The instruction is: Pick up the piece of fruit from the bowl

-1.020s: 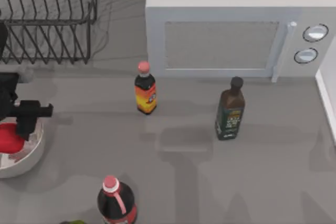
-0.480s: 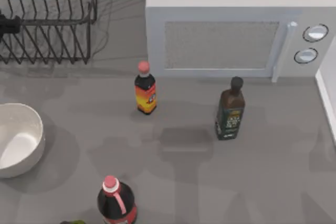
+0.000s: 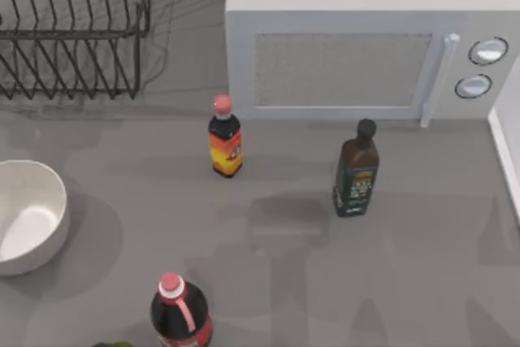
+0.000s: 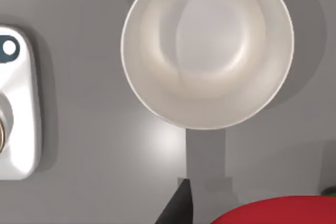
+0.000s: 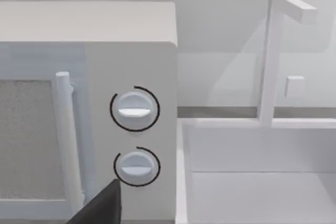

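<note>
Since the bowl [image 3: 28, 215] at the table's left edge is seen without contents, the piece of fruit [image 4: 278, 211] is judged lifted out: it is gripped by the left gripper [image 4: 231, 216] high above the bowl, while the right gripper's state cannot be told.

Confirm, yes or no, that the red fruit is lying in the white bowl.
No: the left wrist view looks down into the round white glossy bowl, which is bare inside, while the bright red smooth fruit shows outside its rim.
</note>
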You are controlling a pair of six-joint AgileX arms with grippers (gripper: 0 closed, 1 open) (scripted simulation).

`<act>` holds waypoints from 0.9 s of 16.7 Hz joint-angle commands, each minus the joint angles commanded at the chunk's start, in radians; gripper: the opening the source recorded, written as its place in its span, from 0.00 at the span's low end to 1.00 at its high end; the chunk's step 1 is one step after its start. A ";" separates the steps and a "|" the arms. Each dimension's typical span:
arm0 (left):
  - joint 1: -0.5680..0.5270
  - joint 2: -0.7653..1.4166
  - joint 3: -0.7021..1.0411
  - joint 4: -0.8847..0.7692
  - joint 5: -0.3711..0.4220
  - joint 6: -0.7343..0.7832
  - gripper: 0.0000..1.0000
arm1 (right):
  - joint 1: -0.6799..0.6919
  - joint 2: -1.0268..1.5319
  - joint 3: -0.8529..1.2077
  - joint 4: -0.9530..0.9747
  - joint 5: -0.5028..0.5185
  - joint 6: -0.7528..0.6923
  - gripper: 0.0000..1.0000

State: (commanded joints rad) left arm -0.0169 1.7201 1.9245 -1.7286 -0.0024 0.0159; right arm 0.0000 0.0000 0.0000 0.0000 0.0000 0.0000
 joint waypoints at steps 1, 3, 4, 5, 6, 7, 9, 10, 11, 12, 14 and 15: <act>0.000 0.000 0.000 0.000 0.000 0.000 0.00 | 0.000 0.000 0.000 0.000 0.000 0.000 1.00; 0.002 0.005 -0.001 0.003 -0.001 -0.001 0.00 | 0.000 0.000 0.000 0.000 0.000 0.000 1.00; -0.010 0.018 0.005 0.008 0.000 -0.013 0.00 | 0.000 0.000 0.000 0.000 0.000 0.000 1.00; -0.034 0.041 0.015 0.016 0.000 -0.037 0.00 | 0.000 0.000 0.000 0.000 0.000 0.000 1.00; -0.067 0.071 0.026 0.029 0.000 -0.070 0.00 | 0.000 0.000 0.000 0.000 0.000 0.000 1.00; -0.110 0.107 0.040 0.046 0.001 -0.113 0.00 | 0.000 0.000 0.000 0.000 0.000 0.000 1.00; -0.220 0.187 0.066 0.089 0.002 -0.223 0.00 | 0.000 0.000 0.000 0.000 0.000 0.000 1.00; -0.281 0.228 0.079 0.112 0.002 -0.285 0.00 | 0.000 0.000 0.000 0.000 0.000 0.000 1.00; -0.341 0.269 0.092 0.136 0.003 -0.345 0.00 | 0.000 0.000 0.000 0.000 0.000 0.000 1.00; -0.396 0.307 0.103 0.159 0.003 -0.400 0.00 | 0.000 0.000 0.000 0.000 0.000 0.000 1.00; -0.474 0.368 0.119 0.201 0.004 -0.479 0.00 | 0.000 0.000 0.000 0.000 0.000 0.000 1.00; -0.498 0.387 0.123 0.217 0.005 -0.502 0.00 | 0.000 0.000 0.000 0.000 0.000 0.000 1.00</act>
State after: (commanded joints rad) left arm -0.5147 2.1071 2.0477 -1.5118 0.0021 -0.4864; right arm 0.0000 0.0000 0.0000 0.0000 0.0000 0.0000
